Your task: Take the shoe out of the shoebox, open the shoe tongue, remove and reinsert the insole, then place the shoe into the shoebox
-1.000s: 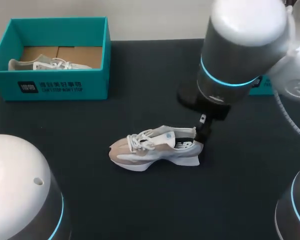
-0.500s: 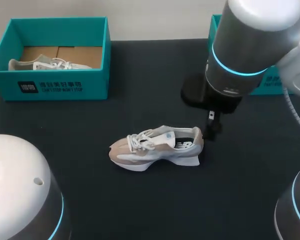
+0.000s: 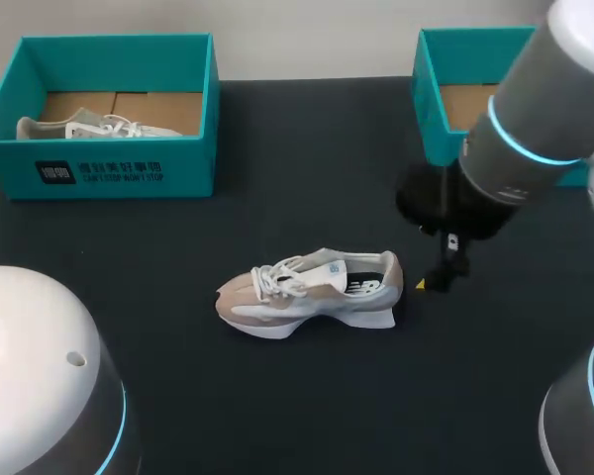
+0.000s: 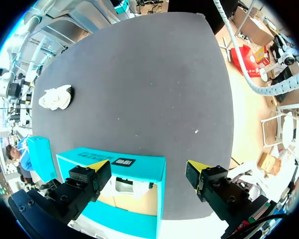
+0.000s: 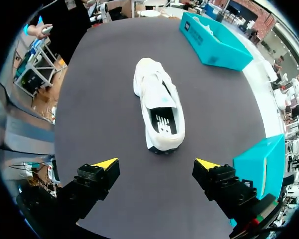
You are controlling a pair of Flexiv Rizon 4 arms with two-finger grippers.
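1. Two things are hidden in the head view. The left gripper is out of sight, with only the white dome of the left arm showing at the near corner. Part of the right shoebox is covered by the right arm.
2. The right arm slants down over the table. The right gripper hangs well above the table just behind the heel of the shoe, fingers wide apart, holding nothing and clear of the shoe.
3. The left gripper hangs above the table in front of the left shoebox, fingers spread and empty.
4. The shoe stands on its sole in the middle of the table, toe toward the left arm's side, with its insole lying inside.
5. The left shoebox holds a second shoe on a brown floor. The right shoebox shows only bare brown floor where it can be seen.
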